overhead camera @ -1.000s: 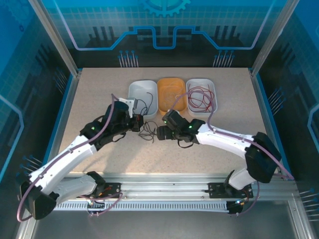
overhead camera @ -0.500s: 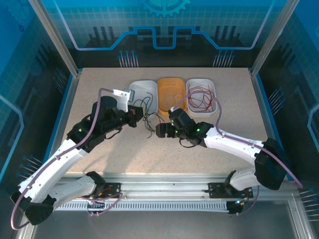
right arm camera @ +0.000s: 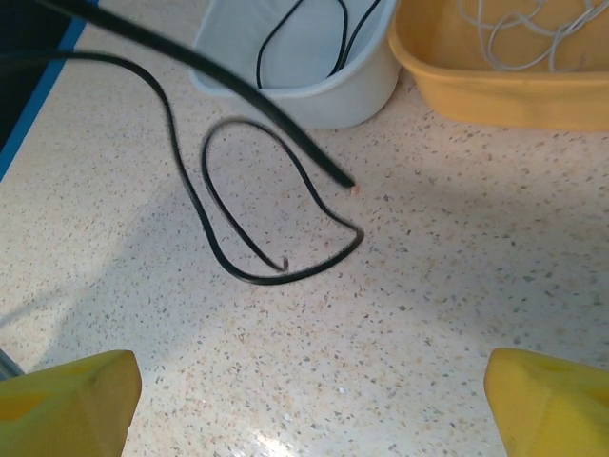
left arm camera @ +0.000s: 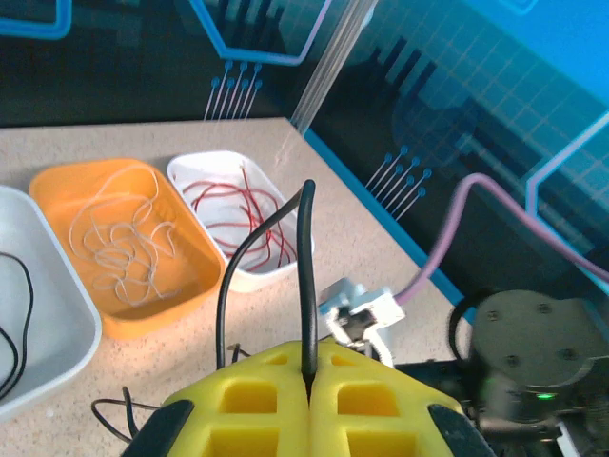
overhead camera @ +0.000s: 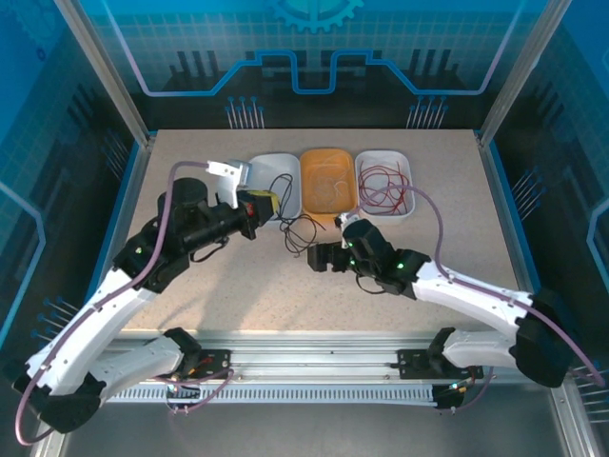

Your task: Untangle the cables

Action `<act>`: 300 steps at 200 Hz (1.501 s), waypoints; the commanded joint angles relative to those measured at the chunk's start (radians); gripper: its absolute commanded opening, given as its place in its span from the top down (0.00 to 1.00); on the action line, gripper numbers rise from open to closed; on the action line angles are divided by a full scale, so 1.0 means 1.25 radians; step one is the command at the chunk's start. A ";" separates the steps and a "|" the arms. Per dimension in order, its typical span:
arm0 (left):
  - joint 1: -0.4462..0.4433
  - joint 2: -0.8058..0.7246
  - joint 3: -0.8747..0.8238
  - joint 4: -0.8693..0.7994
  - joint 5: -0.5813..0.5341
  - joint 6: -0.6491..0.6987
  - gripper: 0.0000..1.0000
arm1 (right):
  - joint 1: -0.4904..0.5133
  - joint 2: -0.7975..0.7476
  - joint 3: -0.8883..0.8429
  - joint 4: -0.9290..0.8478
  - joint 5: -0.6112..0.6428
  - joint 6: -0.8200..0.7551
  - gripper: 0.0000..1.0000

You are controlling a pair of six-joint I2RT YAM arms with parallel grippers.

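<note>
The right fingers (overhead camera: 317,257) hang low over the speckled bench (overhead camera: 447,190), nearest the arm bases; in the right wrist view their yellow fingertips (right arm camera: 67,405) sit at opposite lower corners, spread wide and released, with nothing between them. Just beyond them a black cable (left arm camera: 304,286) hangs above the bench in a loose oval loop, between the two arms; a thicker-looking raised strand crosses above the loop and ends in a pale tip close beside it. Farther on and to the left, the left fingers (left arm camera: 308,376) are clenched on this black cable; the two yellow pads press together with the strand rising straight out of the seam, and a second strand curves up just beside it. The left fingers hover at the near edge of a white tray (overhead camera: 266,171), where a black strand (left arm camera: 29,305) curls inside; I cannot tell if it belongs to the held cable. Beside that tray, touching or nearly so, stands an orange tray (overhead camera: 314,167) with pale whitish cables (left arm camera: 119,243) coiled inside; next along to the right, another white tray (left arm camera: 262,274) holds a bundle of red cables (left arm camera: 238,205).
</note>
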 commanded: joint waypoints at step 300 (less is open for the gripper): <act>-0.048 0.047 0.045 -0.019 -0.033 -0.018 1.00 | 0.068 0.350 -0.095 0.561 0.163 -0.368 0.19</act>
